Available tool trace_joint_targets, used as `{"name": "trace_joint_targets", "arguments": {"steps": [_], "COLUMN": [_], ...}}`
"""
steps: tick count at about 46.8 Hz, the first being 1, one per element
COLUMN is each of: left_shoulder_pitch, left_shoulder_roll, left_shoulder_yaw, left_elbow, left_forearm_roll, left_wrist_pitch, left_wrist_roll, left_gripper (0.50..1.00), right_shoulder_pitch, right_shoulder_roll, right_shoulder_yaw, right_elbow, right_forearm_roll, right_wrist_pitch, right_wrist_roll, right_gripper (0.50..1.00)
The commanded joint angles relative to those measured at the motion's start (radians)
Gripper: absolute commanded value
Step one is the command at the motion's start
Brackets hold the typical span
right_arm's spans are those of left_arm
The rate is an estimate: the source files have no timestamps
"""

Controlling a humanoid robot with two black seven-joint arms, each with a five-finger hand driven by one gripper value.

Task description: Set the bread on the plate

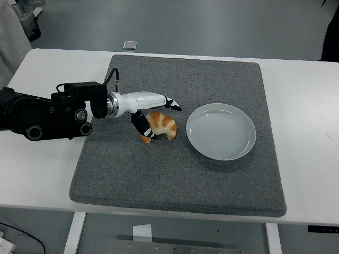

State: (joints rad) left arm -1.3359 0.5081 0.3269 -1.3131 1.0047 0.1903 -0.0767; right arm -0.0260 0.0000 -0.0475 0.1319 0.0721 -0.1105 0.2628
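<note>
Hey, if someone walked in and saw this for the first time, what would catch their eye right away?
Probably the golden croissant near the middle of the grey mat, with the left robot hand lowering over it, still open: thumb on its left end, fingers over the top. Next, the empty pale plate just to its right on the same mat.

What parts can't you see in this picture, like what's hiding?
- The left side of the bread: the left hand covers it in the head view.
- The left arm's upper part: cut off by the picture's left edge.
- The small object beyond the grey mat: too small to identify.
- The right arm: out of view.
- The plate shows fully.
</note>
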Motion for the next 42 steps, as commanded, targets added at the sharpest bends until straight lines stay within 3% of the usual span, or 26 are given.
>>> {"name": "trace_joint_targets", "arguments": {"steps": [1,29,42], "left_shoulder_pitch": [0.009,0.044,0.044], "left_shoulder_roll": [-0.003,-0.028,-0.028], "left_shoulder_yaw": [0.001,0.001,0.003], "left_elbow": [0.002,0.041,0.040], "left_forearm_roll": [0.015,0.040,0.048], "left_wrist_pitch": [0.024,0.061,0.061], "left_wrist_roll": [0.000,0.000,0.000], "left_gripper": [0.954,0.951,0.928], "right_shoulder_pitch": [0.000,0.000,0.000], "right_shoulder_roll": [0.000,0.000,0.000], "right_shoulder_yaw": [0.000,0.000,0.000], "right_elbow": [0.000,0.000,0.000], "right_forearm_roll": [0.000,0.000,0.000], "right_wrist_pitch": [0.000,0.002,0.000], "right_wrist_roll": [-0.001,-0.001,-0.001], "right_gripper": [0.932,0.932,0.932]}}
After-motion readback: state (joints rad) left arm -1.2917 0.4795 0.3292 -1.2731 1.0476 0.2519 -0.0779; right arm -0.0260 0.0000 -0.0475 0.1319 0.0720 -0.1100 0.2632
